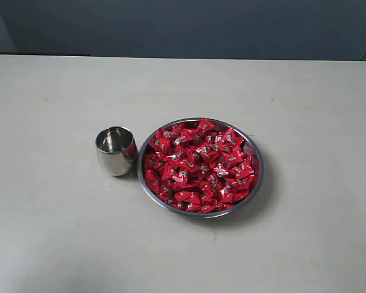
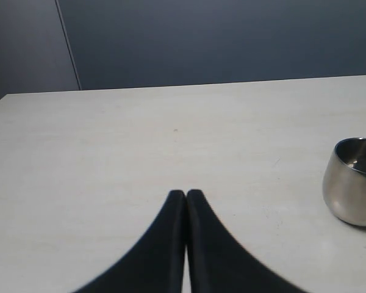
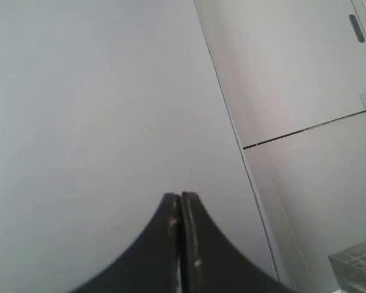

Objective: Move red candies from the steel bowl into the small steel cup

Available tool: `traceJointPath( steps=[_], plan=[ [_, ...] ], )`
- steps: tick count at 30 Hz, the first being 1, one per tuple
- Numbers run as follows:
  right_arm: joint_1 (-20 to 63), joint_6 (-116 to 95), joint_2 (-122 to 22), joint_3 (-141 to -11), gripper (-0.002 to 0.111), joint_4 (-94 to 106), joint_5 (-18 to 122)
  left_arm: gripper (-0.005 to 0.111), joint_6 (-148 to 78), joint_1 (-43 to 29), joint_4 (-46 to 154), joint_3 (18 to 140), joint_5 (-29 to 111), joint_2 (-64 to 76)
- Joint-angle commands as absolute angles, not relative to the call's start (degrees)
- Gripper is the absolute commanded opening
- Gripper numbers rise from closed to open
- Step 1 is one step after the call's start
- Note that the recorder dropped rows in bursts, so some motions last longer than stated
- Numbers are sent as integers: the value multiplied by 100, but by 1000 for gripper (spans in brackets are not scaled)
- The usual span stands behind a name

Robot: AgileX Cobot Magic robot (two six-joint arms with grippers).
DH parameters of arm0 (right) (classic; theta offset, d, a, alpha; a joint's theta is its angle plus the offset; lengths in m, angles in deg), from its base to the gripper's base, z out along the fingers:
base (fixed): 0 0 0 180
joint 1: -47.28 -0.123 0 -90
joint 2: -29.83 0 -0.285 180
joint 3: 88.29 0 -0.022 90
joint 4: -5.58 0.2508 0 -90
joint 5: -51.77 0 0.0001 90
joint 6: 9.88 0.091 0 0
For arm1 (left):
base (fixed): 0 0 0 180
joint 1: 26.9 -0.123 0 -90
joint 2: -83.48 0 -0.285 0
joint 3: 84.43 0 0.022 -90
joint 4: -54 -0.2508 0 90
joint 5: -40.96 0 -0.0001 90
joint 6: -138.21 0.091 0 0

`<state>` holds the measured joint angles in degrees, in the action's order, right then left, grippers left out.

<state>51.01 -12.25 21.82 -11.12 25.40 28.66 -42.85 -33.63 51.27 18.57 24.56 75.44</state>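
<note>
Red candies [image 1: 198,165] are waiting in the steel bowl [image 1: 251,146]; left gripper [image 2: 186,195] and right gripper [image 3: 180,198] are sitting closed and empty, needing to open before pinching one.

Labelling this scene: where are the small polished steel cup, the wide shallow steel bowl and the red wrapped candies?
small polished steel cup [image 1: 116,161]: exterior view, outer wall.
wide shallow steel bowl [image 1: 251,148]: exterior view, bare inner wall.
red wrapped candies [image 1: 198,166]: exterior view, middle of heap.

A pale tabletop [image 1: 55,238] fills the exterior view, with a dark blue-grey wall [image 1: 189,27] at twelve o'clock. Elsewhere, a white wall [image 3: 91,104] meets pale cabinet panels [image 3: 299,67].
</note>
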Motion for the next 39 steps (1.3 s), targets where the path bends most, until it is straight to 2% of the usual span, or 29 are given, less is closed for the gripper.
traceJointPath(
  steps=[1, 13, 18, 28, 33, 39],
  plan=[
    [5127, -1219, 2204, -1108, -1, 2529, 2790, 0, -4291, -3367, 5139, 1835, 2465, 7569],
    [5127, -534, 2204, -1108, -1, 2242, 2912, 0, -4291, -3367, 5139, 1835, 2465, 7569],
    [5127, -105, 2204, -1108, -1, 2696, 2977, 0, -4291, -3367, 5139, 1835, 2465, 7569],
    [5127, 34, 2204, -1108, -1, 2632, 2028, 0, -4291, -3367, 5139, 1835, 2465, 7569],
    [5127, -122, 1996, -2004, -1, 1817, 3176, 0, -4291, -3367, 5139, 1835, 2465, 7569],
    [5127, -135, 578, -3811, -1, 407, 5093, 0, -4291, -3367, 5139, 1835, 2465, 7569]
  ],
)
